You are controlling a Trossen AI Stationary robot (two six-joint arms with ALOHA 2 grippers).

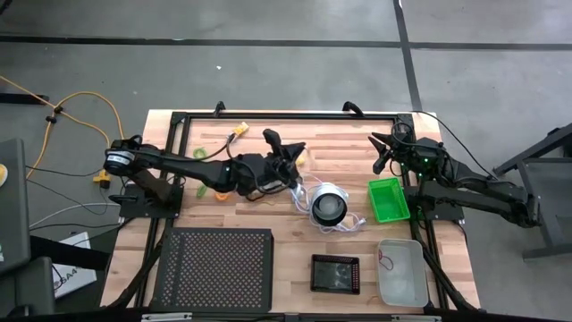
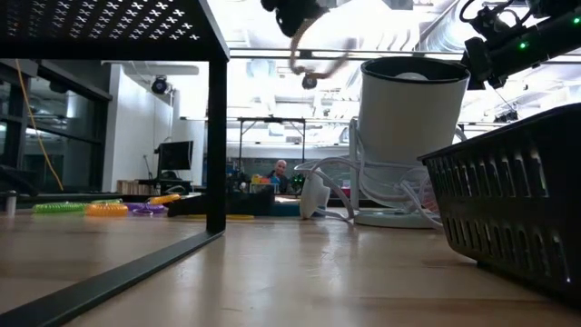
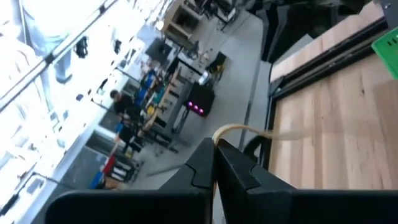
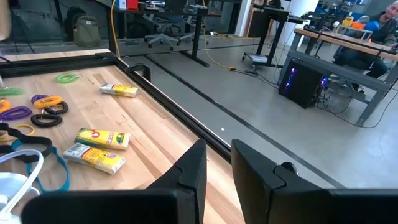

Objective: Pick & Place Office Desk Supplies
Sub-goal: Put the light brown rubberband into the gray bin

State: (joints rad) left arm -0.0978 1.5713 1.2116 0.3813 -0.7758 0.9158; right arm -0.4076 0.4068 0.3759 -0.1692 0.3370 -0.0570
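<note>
Left fingers (image 3: 214, 163) pinching tan loop (image 3: 239, 130)

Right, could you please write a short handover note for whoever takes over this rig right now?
Left gripper: raised above mid-table, fingers shut on a thin tan loop.
Right gripper: open, empty, at the table's far edge near the green tray.
On the table: yellow-and-white packs, green loop, purple loops, orange loop, teal cord.
Done: one loop lifted; green tray looks empty.
Left: place the loop, then collect the rest.

Two dark jointed arms, the right arm (image 1: 474, 188) lit green.
</note>
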